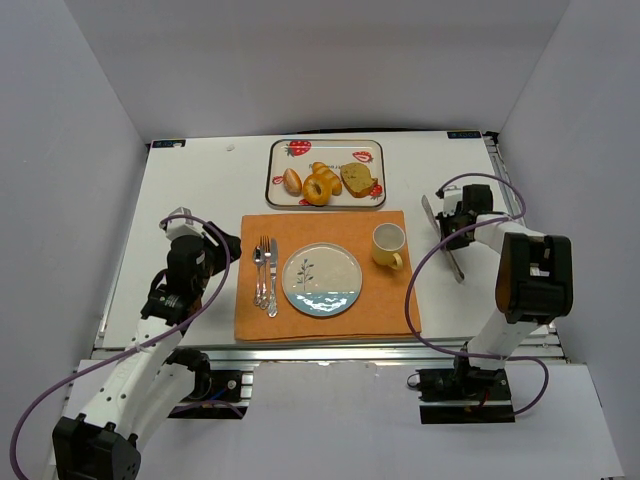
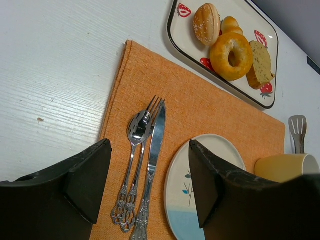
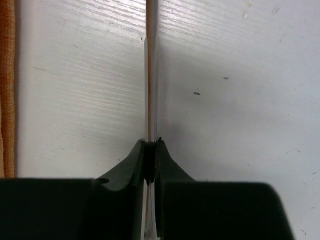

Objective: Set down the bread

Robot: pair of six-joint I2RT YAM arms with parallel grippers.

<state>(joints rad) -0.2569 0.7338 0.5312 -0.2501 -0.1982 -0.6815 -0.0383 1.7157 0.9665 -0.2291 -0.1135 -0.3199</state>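
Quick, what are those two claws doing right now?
Left gripper: open, holding nothing.
Right gripper: closed on the tongs.

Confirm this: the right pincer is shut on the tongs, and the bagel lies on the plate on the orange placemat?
No: the bagel lies on the strawberry tray, not on the plate, which holds nothing, as the top external view shows. The right pincer is shut on the tongs.
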